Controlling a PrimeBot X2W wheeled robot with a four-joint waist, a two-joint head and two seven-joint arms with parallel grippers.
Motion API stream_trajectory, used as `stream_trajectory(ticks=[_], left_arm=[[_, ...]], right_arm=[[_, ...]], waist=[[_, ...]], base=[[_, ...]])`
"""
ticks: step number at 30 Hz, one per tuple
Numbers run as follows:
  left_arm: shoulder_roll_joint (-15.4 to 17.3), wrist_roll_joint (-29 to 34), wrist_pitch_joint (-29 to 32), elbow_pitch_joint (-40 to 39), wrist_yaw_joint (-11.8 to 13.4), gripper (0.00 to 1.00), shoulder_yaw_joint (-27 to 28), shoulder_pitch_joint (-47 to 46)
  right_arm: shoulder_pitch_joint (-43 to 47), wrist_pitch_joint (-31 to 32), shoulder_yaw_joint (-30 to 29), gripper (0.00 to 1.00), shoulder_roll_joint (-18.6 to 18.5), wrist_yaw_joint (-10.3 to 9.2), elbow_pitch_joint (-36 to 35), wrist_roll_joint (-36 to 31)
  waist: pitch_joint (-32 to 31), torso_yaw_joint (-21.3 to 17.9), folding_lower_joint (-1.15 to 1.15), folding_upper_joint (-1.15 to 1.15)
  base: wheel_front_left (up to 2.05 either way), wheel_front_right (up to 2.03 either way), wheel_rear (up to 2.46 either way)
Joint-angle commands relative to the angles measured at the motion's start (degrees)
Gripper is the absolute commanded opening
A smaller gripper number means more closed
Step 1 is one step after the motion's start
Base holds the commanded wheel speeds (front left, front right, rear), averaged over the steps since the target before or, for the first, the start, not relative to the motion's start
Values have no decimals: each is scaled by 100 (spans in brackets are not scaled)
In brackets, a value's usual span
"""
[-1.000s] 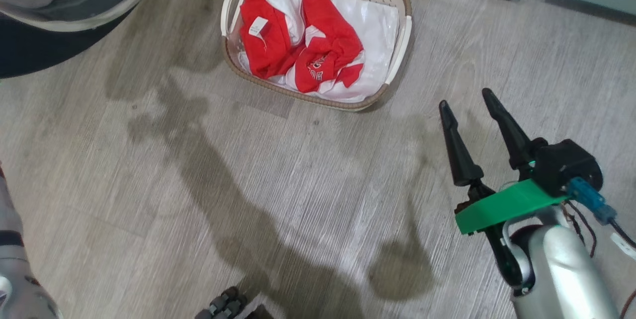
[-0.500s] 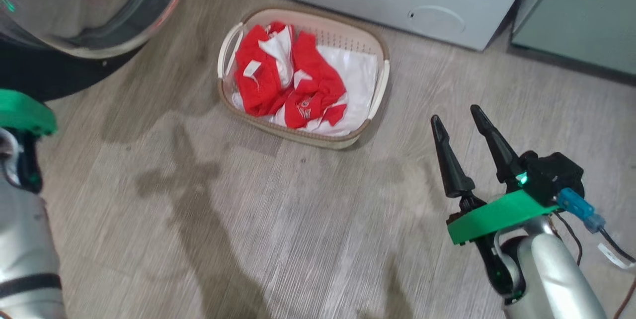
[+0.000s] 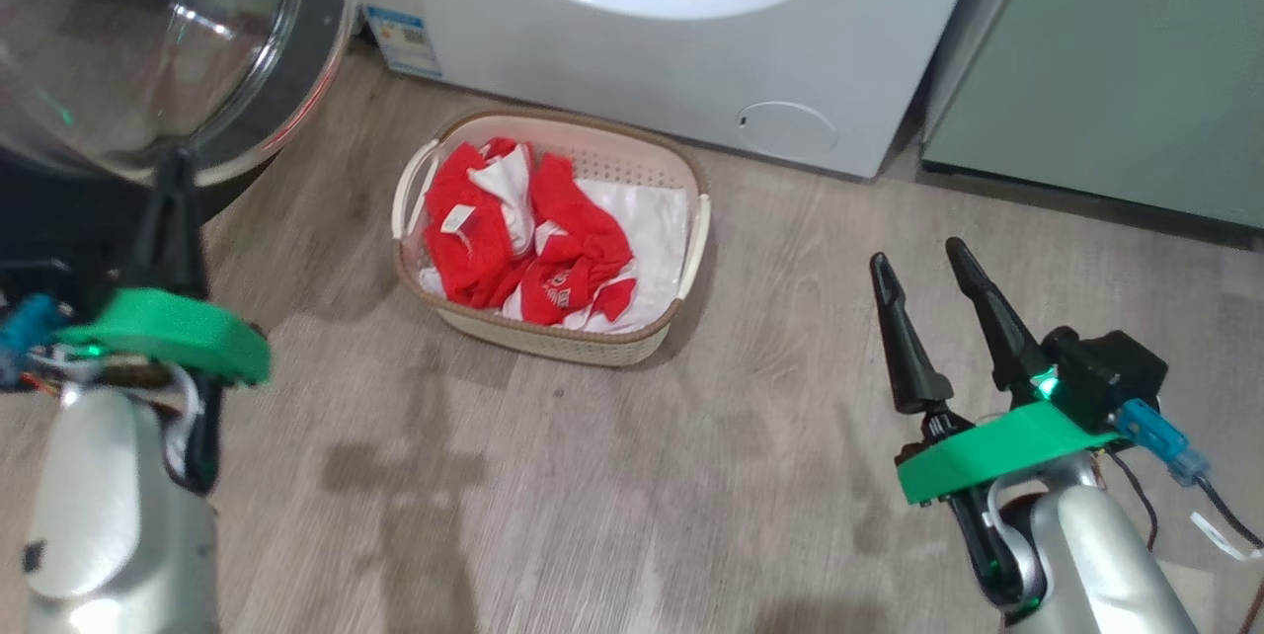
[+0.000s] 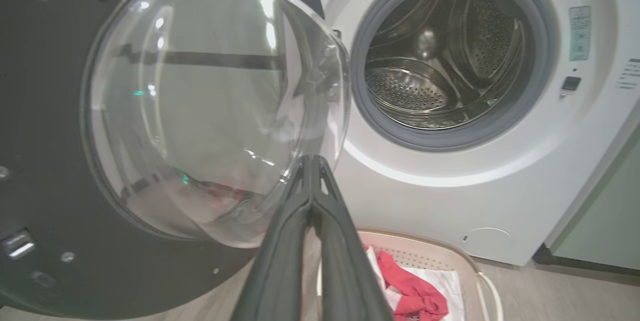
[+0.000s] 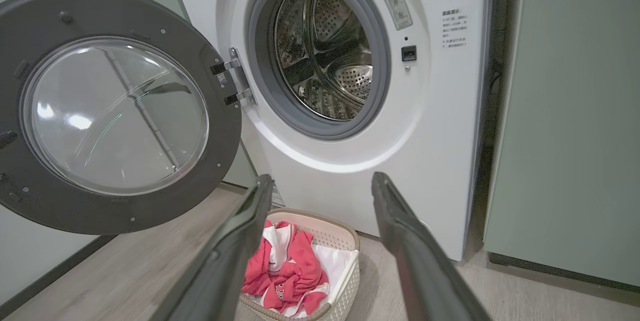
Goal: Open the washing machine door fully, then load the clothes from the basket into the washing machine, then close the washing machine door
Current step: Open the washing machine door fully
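Observation:
The washing machine [image 3: 691,41] stands at the back with its steel drum [image 5: 325,51] exposed. The washing machine door [image 3: 148,51] is swung out to the left, glass bowl facing me. On the floor in front sits the basket [image 3: 553,343], holding the red and white clothes [image 3: 523,239]. My left gripper [image 3: 175,165] is shut and holds nothing; its tips [image 4: 311,161] hang just before the door glass [image 4: 200,111]. My right gripper [image 3: 915,252] is open and empty, right of the basket and above the floor. In the right wrist view the right gripper [image 5: 322,177] points toward the machine's front.
A pale green cabinet [image 3: 1106,71] stands close against the machine's right side. Grey wood-look floor [image 3: 691,476] stretches between the basket and my arms. A blue sticker [image 3: 400,37] marks the machine's lower left corner. Cables hang off my right wrist [image 3: 1155,427].
The head camera has tilted up, bringing the machine's front into view. My left arm has moved further into view at the lower left, fingers shut. The right gripper stays open and has risen a little.

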Motion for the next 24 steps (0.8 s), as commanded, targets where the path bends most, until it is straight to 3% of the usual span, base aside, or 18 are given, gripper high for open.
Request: stream_trajectory(ticks=[1, 12, 24], left_arm=[[141, -30, -28, -268, -6, 0, 116, -52], [-324, -29, -28, -1327, -7, 0, -405, 928], [-564, 196, -28, -2210, 176, 0, -869, 1894]], right_arm=[[-69, -78, 101, 100, 35, 0, -171, 45], [62, -160, -225, 100, 35, 0, -225, 76], [267, -235, -618, 100, 35, 0, -354, 131]], waist=[[-93, -101, 0, 0], [-418, -662, 0, 0], [-497, -1334, 0, 0]], base=[[0, 0, 0], [0, 0, 0], [0, 0, 0]])
